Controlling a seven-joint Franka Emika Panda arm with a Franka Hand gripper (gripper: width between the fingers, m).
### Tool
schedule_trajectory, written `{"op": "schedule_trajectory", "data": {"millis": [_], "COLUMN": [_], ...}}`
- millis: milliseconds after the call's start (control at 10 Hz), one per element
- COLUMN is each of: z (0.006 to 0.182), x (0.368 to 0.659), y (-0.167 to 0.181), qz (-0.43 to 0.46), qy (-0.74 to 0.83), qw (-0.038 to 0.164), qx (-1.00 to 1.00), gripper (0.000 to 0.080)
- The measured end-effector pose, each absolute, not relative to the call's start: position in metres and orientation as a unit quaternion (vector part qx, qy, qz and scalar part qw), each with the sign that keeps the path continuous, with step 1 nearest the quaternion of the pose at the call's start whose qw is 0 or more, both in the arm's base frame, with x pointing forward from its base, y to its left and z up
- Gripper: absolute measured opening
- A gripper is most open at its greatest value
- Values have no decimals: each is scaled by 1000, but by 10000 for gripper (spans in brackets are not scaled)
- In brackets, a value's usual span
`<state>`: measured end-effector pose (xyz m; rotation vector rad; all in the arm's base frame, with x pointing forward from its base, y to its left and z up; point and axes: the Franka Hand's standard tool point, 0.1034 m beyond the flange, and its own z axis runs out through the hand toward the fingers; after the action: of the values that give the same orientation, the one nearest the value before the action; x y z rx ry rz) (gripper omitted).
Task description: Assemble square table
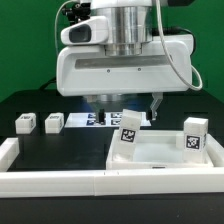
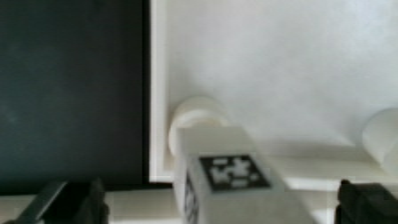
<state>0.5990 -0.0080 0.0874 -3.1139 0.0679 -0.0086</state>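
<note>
The white square tabletop (image 1: 160, 152) lies at the exterior view's right, inside the border rail. One white tagged leg (image 1: 128, 130) stands on its near-left part, and a second tagged leg (image 1: 195, 135) stands at its right. My gripper (image 1: 128, 108) hangs just above the first leg, open. In the wrist view the tabletop (image 2: 267, 60) fills the right part of the frame. The tagged leg (image 2: 222, 165) sits between my dark fingers (image 2: 71, 200), with a gap on each side of it. The gripper (image 2: 221, 205) holds nothing. The second leg (image 2: 377, 135) shows at the frame's edge.
Two loose white leg blocks (image 1: 24, 123) (image 1: 53, 122) lie on the black table at the exterior view's left. The marker board (image 1: 88, 120) lies behind, under the arm. The long white border rail (image 1: 60, 180) runs along the front and left.
</note>
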Motion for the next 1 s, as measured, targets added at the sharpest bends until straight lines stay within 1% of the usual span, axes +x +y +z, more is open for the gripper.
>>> {"op": "schedule_trajectory", "data": {"millis": [500,600,700,800,900,1000], "z": [85,85,85,84,84,84], "x": [600,599,599,598,598,598], "y": [-12,-12,-12,-14,-14,-15], "qz": [-4,-3,-3,-3,-3,-3], "qy": [27,27,27,28,29,29], "qw": [12,12,12,12,12,12], "qx": [-1000,-1000,-1000,-1000,-1000,-1000], "gripper": [649,553,553,370,290,290]}}
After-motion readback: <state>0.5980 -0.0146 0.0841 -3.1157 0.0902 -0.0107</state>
